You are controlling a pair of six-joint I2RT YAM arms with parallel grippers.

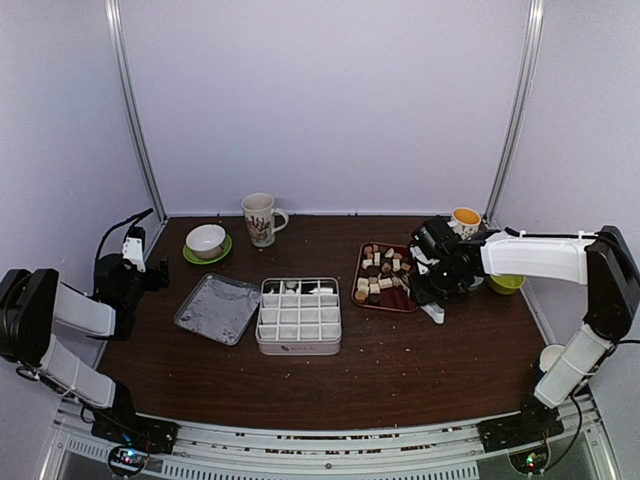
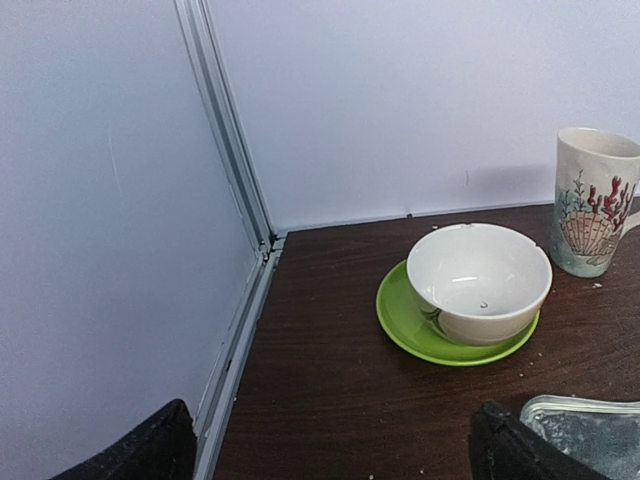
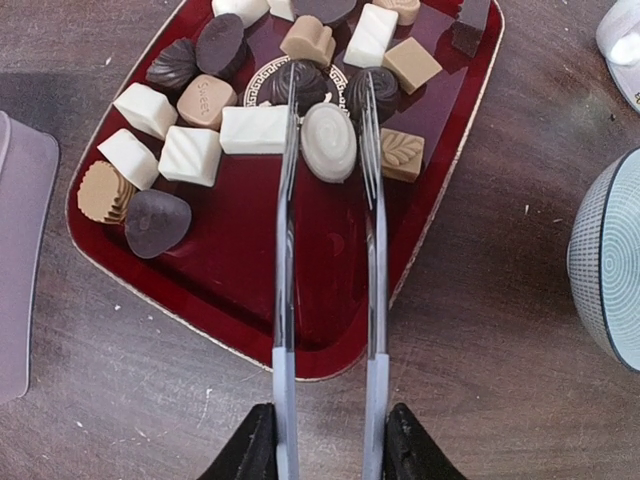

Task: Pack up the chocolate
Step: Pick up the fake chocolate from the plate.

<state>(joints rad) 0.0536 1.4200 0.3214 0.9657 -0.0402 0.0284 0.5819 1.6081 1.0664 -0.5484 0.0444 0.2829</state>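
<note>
The chocolate (image 3: 328, 141) is several dark, tan and white pieces on a red tray (image 3: 230, 270), which lies right of centre (image 1: 385, 278) in the top view. My right gripper (image 3: 325, 450) is shut on white tongs (image 3: 285, 250) at their handle end. The tongs' two arms reach over the tray and stand either side of a white oval piece. A white divided box (image 1: 299, 315) sits mid-table, with a few pale pieces in its back row. My left gripper (image 2: 330, 450) is open and holds nothing, raised over the table's far left corner.
A white bowl (image 2: 478, 280) on a green saucer (image 2: 400, 320) and a shell-patterned mug (image 2: 592, 200) stand at the back left. A metal tray (image 1: 217, 308) lies left of the box. A yellow cup (image 1: 465, 218), green bowl (image 1: 507, 284) and grey patterned bowl (image 3: 610, 260) crowd the right.
</note>
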